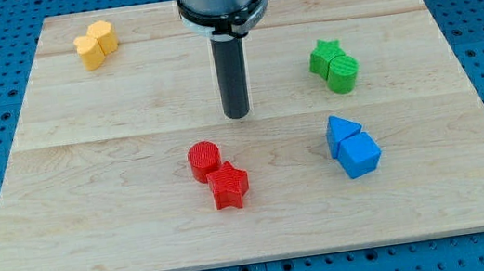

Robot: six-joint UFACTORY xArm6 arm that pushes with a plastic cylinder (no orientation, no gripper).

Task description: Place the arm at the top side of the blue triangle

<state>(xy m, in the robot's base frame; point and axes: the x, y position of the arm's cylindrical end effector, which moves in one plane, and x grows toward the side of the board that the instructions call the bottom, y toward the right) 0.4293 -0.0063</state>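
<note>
The blue triangle (341,131) lies at the view's right, touching a blue cube (359,154) just below it. My tip (236,114) stands near the board's middle, well to the left of the blue triangle and slightly higher in the view. It touches no block. The rod rises from it to the arm's mount at the view's top.
A red cylinder (204,160) and a red star (228,186) sit together below my tip. A green star (325,55) and a green block (343,73) are at the upper right. Two yellow blocks (96,44) are at the upper left. The wooden board (92,202) rests on a blue pegboard.
</note>
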